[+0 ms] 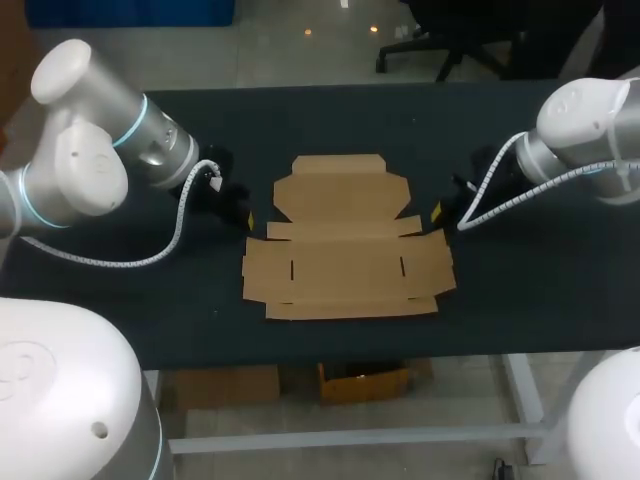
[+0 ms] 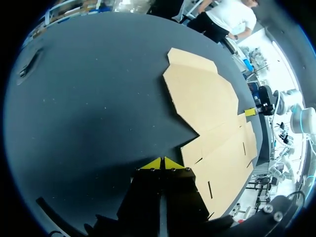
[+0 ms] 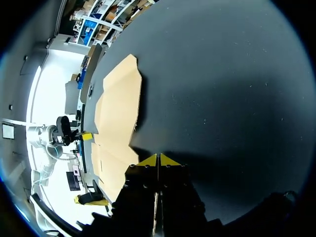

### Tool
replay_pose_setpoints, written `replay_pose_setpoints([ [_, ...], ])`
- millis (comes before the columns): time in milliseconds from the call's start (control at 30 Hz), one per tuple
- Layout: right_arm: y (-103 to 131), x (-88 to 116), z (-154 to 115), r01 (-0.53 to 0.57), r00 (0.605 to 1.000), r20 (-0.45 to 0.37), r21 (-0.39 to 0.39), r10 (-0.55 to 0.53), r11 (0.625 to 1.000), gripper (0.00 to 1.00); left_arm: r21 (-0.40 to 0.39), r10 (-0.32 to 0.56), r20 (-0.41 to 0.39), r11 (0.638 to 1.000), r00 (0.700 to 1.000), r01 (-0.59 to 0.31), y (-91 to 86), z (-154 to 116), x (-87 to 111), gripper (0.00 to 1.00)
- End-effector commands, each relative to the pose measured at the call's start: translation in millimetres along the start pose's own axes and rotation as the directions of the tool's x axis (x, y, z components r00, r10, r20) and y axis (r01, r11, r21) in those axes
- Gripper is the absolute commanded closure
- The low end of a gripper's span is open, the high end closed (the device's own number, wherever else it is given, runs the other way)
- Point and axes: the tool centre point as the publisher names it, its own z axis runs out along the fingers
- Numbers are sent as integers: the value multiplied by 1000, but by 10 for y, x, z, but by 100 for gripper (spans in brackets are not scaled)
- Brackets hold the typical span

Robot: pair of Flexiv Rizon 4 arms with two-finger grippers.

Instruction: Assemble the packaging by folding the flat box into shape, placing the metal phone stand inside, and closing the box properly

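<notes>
The left hand [image 2: 161, 163] sits closed with its yellow tips together, empty, just left of the flat cardboard box [image 1: 345, 245]. The right hand [image 3: 158, 159], also closed and empty, sits just right of it. The box lies unfolded mid-surface [image 1: 530, 290].

Setting is read as a robotics lab or test cell. Two white jointed robot arms with light-blue rings at the joints are seen, the left arm [image 1: 90, 150] and the right arm [image 1: 590, 125], one at each side of a single work table [image 1: 520, 300]. The table top is covered in plain black matting. A coiled white cable [image 1: 180, 225] is strung along the left wrist, and another [image 1: 490, 185] along the right. A flat cardboard box [image 1: 345, 270], unfolded, is laid out at the table's middle, between the two arms. No household or shop character is suggested by the bench.
</notes>
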Motion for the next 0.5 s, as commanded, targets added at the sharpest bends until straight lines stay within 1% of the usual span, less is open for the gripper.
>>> replay_pose_setpoints([
  [33,46,-1,22,7,1000,-6,11,-7,1000,100,0,0,-4,1000,1000,0,-12,35,3,100],
  [300,75,19,92,29,999,-17,29,-29,999,100,-5,1,-13,1000,1000,-1,-33,65,24,100],
  [500,35,56,129,48,999,-24,45,-47,998,100,-11,-1,-14,1000,1000,1,-49,82,35,100],
])
